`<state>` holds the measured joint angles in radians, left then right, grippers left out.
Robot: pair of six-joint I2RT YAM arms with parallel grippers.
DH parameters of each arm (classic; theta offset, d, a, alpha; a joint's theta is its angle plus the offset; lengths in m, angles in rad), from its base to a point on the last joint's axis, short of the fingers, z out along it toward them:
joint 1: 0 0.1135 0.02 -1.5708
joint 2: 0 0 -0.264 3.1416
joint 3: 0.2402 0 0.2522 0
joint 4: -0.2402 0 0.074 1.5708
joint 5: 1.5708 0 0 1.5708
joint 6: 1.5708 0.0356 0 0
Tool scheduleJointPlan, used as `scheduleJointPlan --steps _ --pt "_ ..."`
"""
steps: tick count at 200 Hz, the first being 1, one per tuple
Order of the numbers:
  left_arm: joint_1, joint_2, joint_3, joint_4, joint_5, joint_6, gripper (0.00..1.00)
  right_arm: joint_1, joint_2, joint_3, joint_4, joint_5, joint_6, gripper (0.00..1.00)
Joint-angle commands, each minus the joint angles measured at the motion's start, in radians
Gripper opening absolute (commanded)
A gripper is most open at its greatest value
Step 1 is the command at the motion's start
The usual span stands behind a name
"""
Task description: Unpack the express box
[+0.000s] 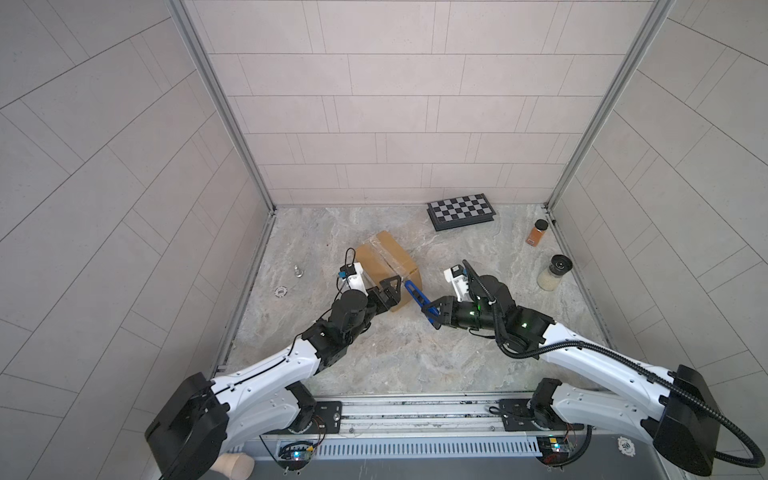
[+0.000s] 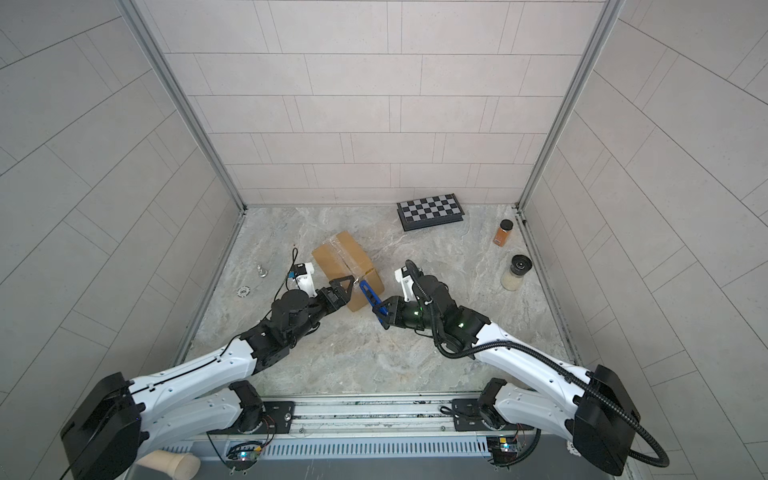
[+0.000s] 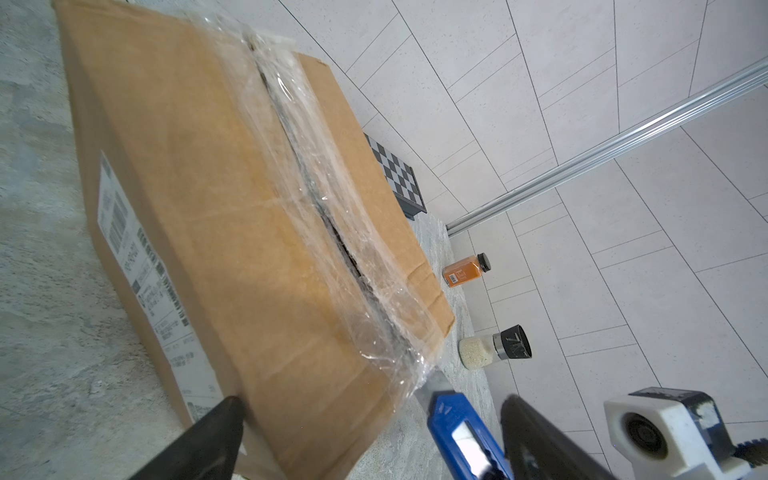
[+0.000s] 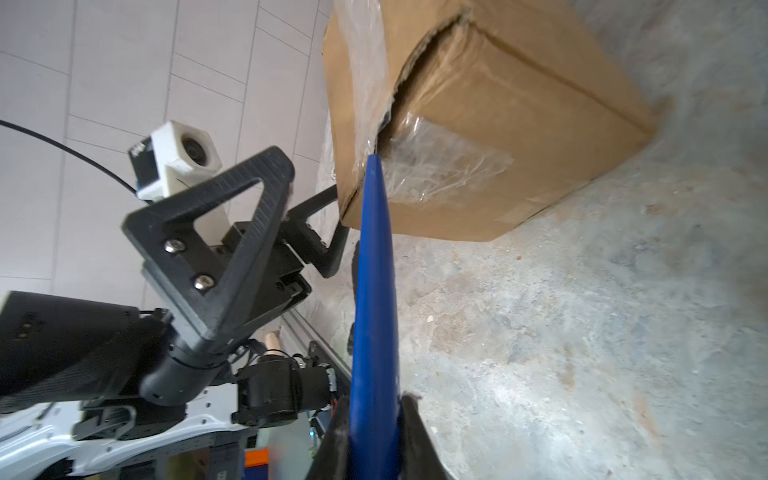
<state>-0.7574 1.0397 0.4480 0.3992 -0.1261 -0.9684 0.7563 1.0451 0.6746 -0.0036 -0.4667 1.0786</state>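
My left gripper [image 1: 392, 296]: spread, straddling express box [image 1: 384, 259] corner
My right gripper [image 1: 435, 312]: pinching blue knife [image 1: 417, 294], blade at tape [image 3: 316, 187]

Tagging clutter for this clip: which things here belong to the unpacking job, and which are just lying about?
In use: box, blue knife in the right gripper, blade at the taped seam; left gripper, open astride the box's corner.
Lying about: checkered case, orange jar, white-grain jar, small metal piece, round disc.
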Motion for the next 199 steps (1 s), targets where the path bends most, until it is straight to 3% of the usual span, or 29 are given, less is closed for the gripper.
scheduleJointPlan --steps 1,32,81,199 --pt "0.007 -0.005 0.001 0.043 0.017 0.019 1.0 0.003 -0.04 -0.021 0.143 -0.133 0.086 0.0" --pt "0.009 -0.023 0.008 0.023 0.009 0.032 1.0 0.008 -0.023 -0.05 0.22 -0.149 0.152 0.0" --pt "0.01 -0.056 0.046 -0.009 0.005 0.054 1.0 0.052 0.034 0.032 -0.11 -0.078 -0.054 0.0" --pt "0.011 -0.047 0.077 0.008 0.025 0.05 1.0 0.103 0.089 0.095 -0.054 -0.07 -0.026 0.0"
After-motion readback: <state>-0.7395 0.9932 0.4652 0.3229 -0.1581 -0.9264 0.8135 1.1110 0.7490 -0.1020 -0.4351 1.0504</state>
